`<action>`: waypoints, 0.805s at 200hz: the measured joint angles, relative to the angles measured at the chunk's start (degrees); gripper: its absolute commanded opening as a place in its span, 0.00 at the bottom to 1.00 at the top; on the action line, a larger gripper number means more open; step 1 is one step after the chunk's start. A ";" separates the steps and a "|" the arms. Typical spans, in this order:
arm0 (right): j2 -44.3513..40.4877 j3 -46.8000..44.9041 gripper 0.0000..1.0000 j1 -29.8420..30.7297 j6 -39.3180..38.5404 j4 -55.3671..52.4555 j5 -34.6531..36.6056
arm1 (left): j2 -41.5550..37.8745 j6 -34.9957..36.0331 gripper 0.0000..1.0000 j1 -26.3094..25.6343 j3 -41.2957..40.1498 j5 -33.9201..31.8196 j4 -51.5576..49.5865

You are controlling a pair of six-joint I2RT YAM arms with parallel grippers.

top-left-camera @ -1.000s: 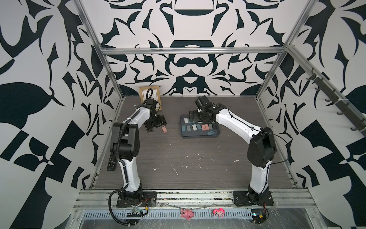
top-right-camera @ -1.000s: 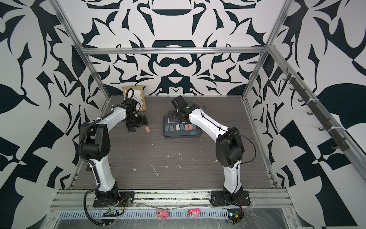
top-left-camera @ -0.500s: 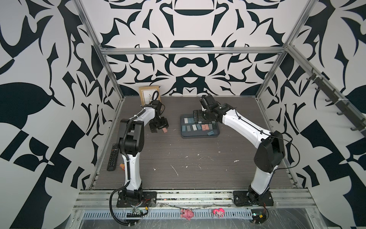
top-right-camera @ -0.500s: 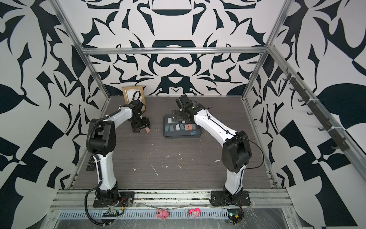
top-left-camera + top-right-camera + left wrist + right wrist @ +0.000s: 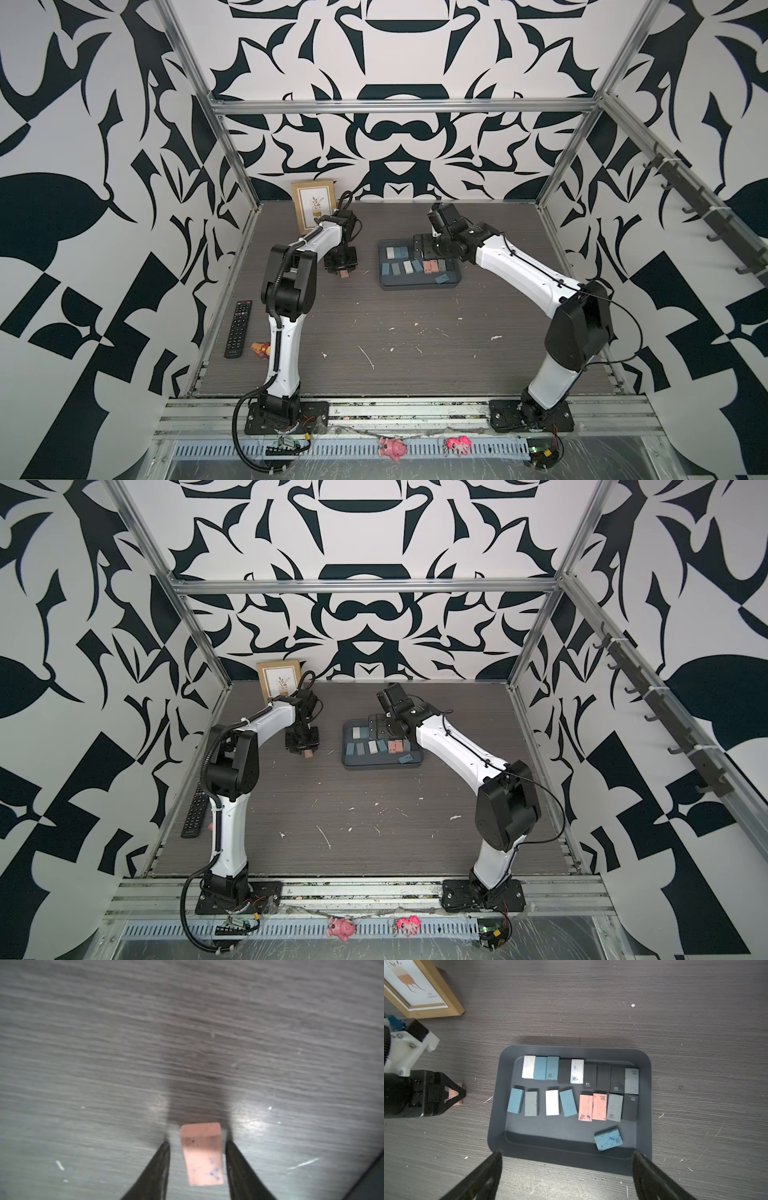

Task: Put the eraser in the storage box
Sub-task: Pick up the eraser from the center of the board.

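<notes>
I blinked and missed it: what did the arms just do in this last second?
The left gripper slid over the pink eraser, its jaws narrowing to either side of it, not clamped yet. The right gripper stayed open over the storage box, which did not move.

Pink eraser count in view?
3. Two erasers side by side in the storage box; third eraser on the table between the left end effector's jaws. None apparently hidden.

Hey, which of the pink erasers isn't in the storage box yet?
The pink eraser on the table between the fingers of the left gripper; the other two pink erasers lie side by side inside the storage box.
</notes>
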 measured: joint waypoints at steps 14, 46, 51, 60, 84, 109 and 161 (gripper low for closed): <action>-1.42 -1.27 0.99 -0.66 0.17 0.50 0.31 | 0.17 1.29 0.30 -0.85 0.22 -1.29 0.02; -4.11 -3.30 0.99 -2.36 0.26 1.49 0.61 | 0.15 4.20 0.20 -2.86 0.11 -4.79 0.48; -4.42 -3.50 0.98 -2.64 0.33 1.62 0.61 | 0.09 4.83 0.18 -3.15 0.00 -5.49 0.55; -4.98 -3.98 0.99 -3.13 0.42 1.99 0.57 | -0.13 6.08 0.18 -3.67 -0.28 -6.54 0.79; -6.05 -5.73 0.98 -4.42 1.05 2.80 0.33 | -0.70 9.75 0.17 -5.64 -0.59 -8.48 0.87; -6.51 -7.04 0.98 -5.86 2.08 3.02 -0.57 | -3.28 14.45 0.17 -8.61 -0.63 -9.11 1.22; -10.29 -11.08 0.99 -11.32 5.86 4.26 -4.70 | -14.03 27.34 0.17 -19.06 -0.59 -10.69 8.00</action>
